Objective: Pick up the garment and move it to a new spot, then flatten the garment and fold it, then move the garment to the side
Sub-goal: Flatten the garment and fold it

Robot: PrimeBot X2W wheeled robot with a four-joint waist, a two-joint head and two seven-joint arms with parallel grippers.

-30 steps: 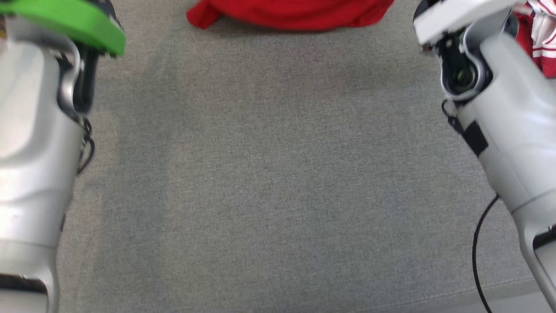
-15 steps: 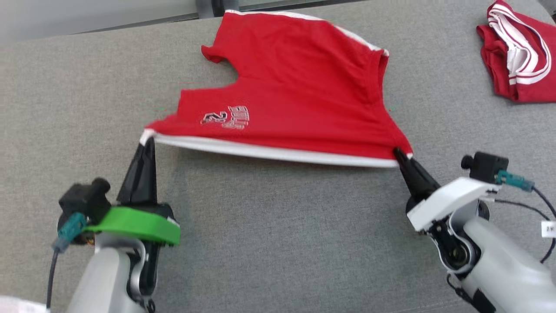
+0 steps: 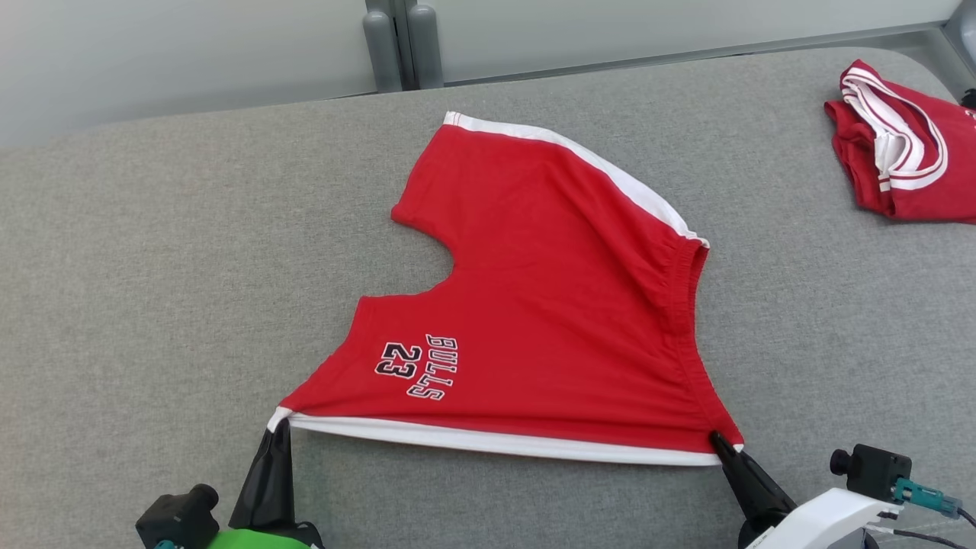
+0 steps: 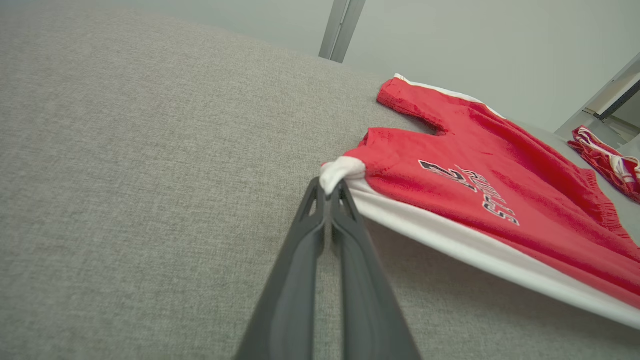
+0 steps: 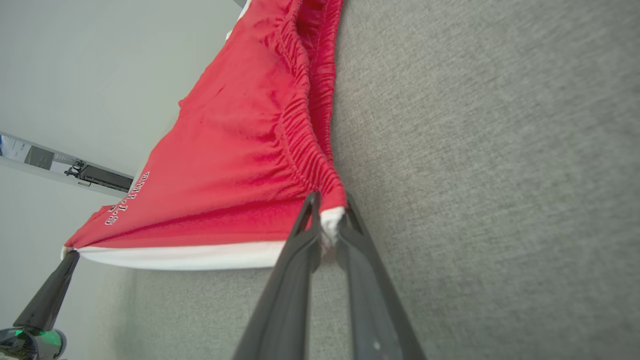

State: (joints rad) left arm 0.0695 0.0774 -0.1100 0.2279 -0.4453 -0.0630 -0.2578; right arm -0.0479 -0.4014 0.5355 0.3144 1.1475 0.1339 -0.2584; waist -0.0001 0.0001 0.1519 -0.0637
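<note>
- While we look down from the head view, the red Bulls shorts [image 3: 549, 305] lie spread near the middle of the grey padded surface [image 3: 152, 267]; the left gripper [image 3: 279, 428] pinches their near left corner and the right gripper [image 3: 718, 439] pinches their near right corner, with the white side stripe [image 3: 496, 442] drawn taut between them; a second red-and-white garment [image 3: 892, 152] sits folded at the far right, well apart.
- In the left wrist view, the left gripper's jaws are closed tight on a bunched white corner of the shorts; the stripe hangs just off the surface, so we judge the cloth is under tension here.
- In the right wrist view, the right gripper's jaws stand nearly together, clamped on the white corner where the elastic waistband [image 5: 300, 135] ends; the gathered waistband lies rumpled beside it.
- To flatten well, we judge that both corners should be drawn toward us evenly and low, with the stripe straight; an uneven tug would likely skew the far leg; the near edge should come down onto the surface before either grip lets go, so the creases by the waistband smooth out rather than spring back.
</note>
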